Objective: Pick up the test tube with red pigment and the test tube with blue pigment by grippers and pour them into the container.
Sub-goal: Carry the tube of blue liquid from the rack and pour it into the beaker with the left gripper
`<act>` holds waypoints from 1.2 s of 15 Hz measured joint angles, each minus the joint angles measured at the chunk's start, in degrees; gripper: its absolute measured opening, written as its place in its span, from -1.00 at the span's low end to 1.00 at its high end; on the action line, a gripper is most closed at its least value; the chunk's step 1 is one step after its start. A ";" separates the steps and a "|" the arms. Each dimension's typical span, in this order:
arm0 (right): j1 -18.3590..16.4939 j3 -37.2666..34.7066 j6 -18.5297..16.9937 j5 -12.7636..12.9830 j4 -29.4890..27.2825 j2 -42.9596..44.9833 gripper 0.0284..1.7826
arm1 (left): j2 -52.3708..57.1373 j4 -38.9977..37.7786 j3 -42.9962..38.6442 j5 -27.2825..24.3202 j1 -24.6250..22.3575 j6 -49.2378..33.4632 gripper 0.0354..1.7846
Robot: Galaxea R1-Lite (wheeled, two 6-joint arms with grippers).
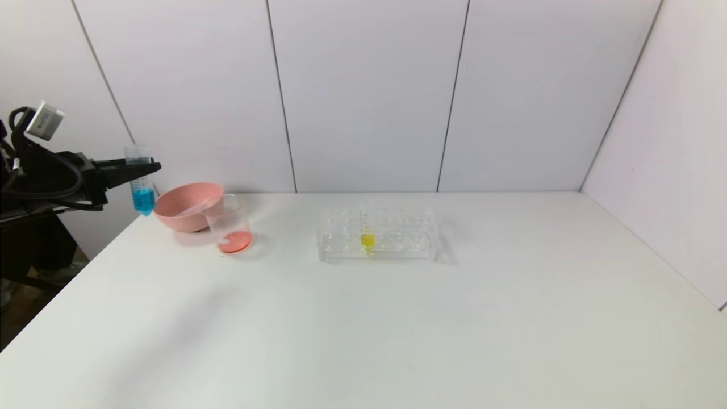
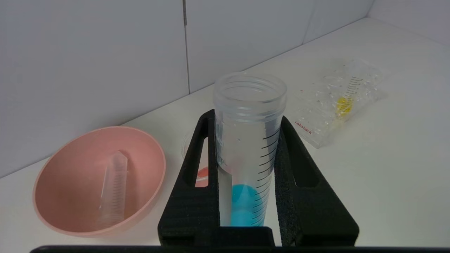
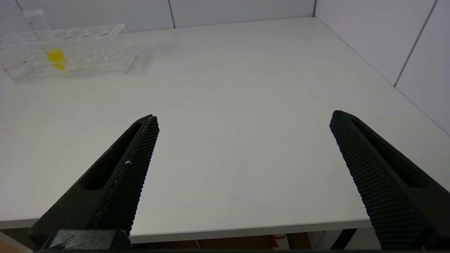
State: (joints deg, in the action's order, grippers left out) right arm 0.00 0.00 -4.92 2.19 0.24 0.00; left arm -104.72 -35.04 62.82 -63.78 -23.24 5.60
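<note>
Head view shows the left tool (image 1: 149, 167) raised at the table's (image 1: 397, 318) far left edge, clamped on the blue tube (image 1: 141, 184). The tube hangs upright, its mouth above the fingers and its blue-filled tip below them, just left of the pink bowl (image 1: 187, 205) and clear of the table.

Left wrist view confirms the grip: both black fingers (image 2: 291, 168) press the tube's (image 2: 248, 147) sides at mid-height, closed narrow against its wall. Blue liquid fills only the lower part. The open threaded mouth faces up, uncapped.

The beaker (image 1: 229, 224) stands on the table touching or just beside the bowl's right side, with red-orange liquid in its bottom. An empty clear graduated tube (image 2: 114, 182) lies tilted inside the bowl (image 2: 70, 211); whether it is the red tube cannot be told for certain.

The rack (image 1: 377, 234) sits near the table's centre, well apart from the beaker, holding a yellow tube (image 1: 367, 230) upright.

Right wrist view shows the right tool (image 3: 242, 119) spread wide, holding nothing, over the table's (image 3: 246, 77) near edge, well apart from the rack (image 3: 70, 49).
</note>
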 joint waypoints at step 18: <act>0.00 0.00 0.02 -0.02 0.00 0.00 0.99 | -16.09 77.84 51.76 32.04 13.79 39.27 -0.52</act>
State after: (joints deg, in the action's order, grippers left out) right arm 0.00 0.00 -4.90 2.17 0.24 0.00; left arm -120.81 42.80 114.58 -31.74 -9.45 44.86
